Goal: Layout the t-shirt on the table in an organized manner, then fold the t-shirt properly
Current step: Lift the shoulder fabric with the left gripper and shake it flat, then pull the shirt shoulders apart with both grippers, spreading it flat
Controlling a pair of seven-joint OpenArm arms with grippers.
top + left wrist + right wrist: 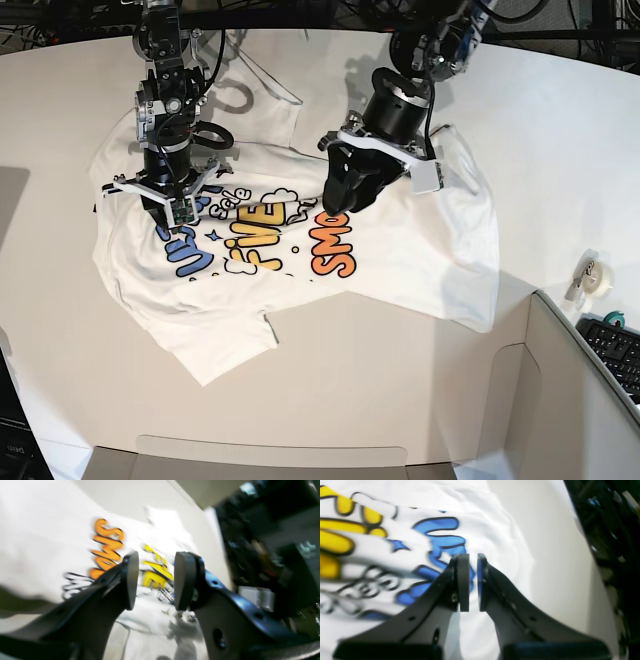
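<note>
The white t-shirt (420, 250) lies print side up on the table (350, 400), wrinkled, its lower left corner folded over. My left gripper (338, 205) hangs over the orange letters at the shirt's middle. In the left wrist view, the left gripper (156, 577) is open with nothing between its pads, above the yellow and orange print of the t-shirt (107, 545). My right gripper (178, 212) is over the blue letters on the left. In the right wrist view, the right gripper (472, 580) is almost shut, only a thin slit between the pads, and holds nothing above the t-shirt (440, 530).
A roll of tape (590, 272) sits at the table's right edge, beside a grey panel (560, 400) and a keyboard (615, 345). Bare table (557, 555) lies beyond the shirt's side. Cables run along the back edge.
</note>
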